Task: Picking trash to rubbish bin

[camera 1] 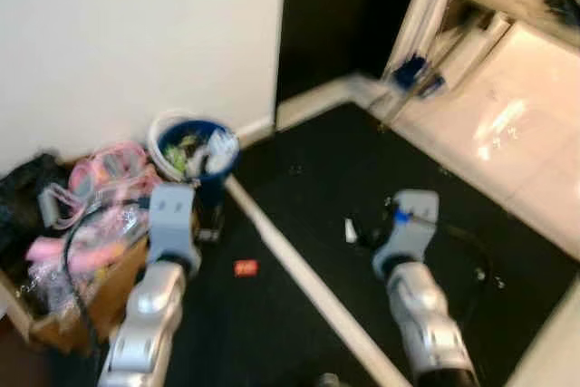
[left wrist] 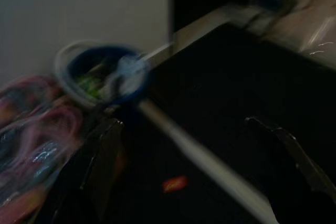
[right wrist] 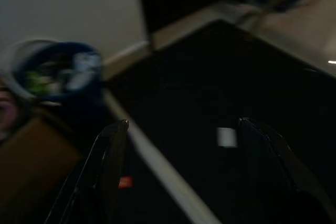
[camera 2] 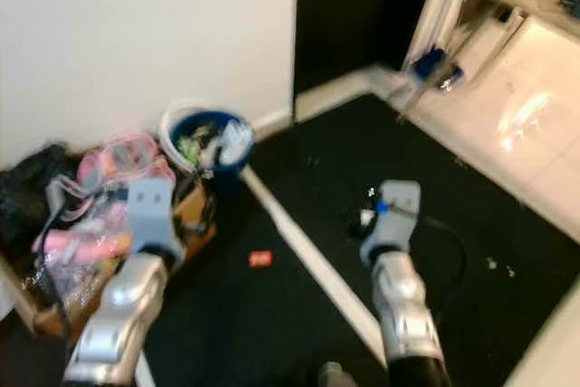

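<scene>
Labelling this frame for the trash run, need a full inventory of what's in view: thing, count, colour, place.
rubbish bin: 1, blue with a white liner, already holding rubbish, on the floor by the white wall.
red scrap: 1, red, on the black floor left of the white strip.
white scrap: 1, white, on the black floor right of the strip, between the right gripper's fingers in its wrist view.
white strip: 1, white, running across the black floor from the bin.
cardboard box: 1, brown, holding pink plastic items, left of the bin.
left gripper: 1, black fingers, open, facing the bin.
right gripper: 1, black fingers, open, over the floor.
</scene>
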### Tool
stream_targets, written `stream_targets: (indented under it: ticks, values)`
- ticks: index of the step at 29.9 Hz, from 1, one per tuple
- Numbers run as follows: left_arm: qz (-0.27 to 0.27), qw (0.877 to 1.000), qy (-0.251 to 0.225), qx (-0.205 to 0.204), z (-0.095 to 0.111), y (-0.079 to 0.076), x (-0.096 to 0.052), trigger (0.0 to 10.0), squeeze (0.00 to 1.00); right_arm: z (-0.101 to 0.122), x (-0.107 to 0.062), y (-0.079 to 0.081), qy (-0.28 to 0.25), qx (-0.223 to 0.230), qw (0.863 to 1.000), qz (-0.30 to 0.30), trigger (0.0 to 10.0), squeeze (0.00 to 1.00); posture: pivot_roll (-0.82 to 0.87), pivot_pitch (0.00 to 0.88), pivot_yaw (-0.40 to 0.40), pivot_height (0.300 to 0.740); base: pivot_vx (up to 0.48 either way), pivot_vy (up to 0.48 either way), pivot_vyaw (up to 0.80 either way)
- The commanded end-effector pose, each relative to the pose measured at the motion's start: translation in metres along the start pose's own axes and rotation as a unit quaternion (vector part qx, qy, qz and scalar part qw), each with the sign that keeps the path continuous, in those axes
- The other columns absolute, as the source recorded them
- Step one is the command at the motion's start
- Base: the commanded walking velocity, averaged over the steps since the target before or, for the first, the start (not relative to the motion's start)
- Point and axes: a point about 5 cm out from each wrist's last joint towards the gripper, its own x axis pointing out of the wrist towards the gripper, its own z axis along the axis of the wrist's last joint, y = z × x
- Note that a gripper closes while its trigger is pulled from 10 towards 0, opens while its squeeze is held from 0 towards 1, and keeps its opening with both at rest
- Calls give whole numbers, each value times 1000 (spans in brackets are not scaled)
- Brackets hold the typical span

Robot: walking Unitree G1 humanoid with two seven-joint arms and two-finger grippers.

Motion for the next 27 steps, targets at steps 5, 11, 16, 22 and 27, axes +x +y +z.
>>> stream_targets:
  ticks: [5, 11, 16, 22, 27]
  values:
    - [7, 1000, 7, 2, -4, 3, -1, 10000, 0, 0, -2, -2, 2, -1, 1000, -6, 10000, 0, 34, 157, -6, 740, 0, 0, -800]
    - [7, 1000, 8, 1, -5, 3, -3, 10000, 0, 0, -3, -2, 1, -1, 1000, -6, 10000, 0, 33, 150, -6, 740, 0, 0, -800]
    - [11, 1000, 8, -2, -6, 3, -4, 10000, 0, 1, -4, 0, 0, -2, 1000, 0, 10000, 0, 33, 145, -14, 740, 0, 0, -800]
    - [15, 1000, 5, -8, -6, 5, -5, 10000, 0, -1, -4, 2, 1, -1, 1000, 4, 10000, 0, 37, 122, -24, 740, 0, 0, -800]
    - [21, 1000, 3, -14, -4, 6, -4, 10000, 0, 0, -4, 1, 1, -1, 1000, 5, 10000, 0, 38, 120, -29, 740, 0, 0, -800]
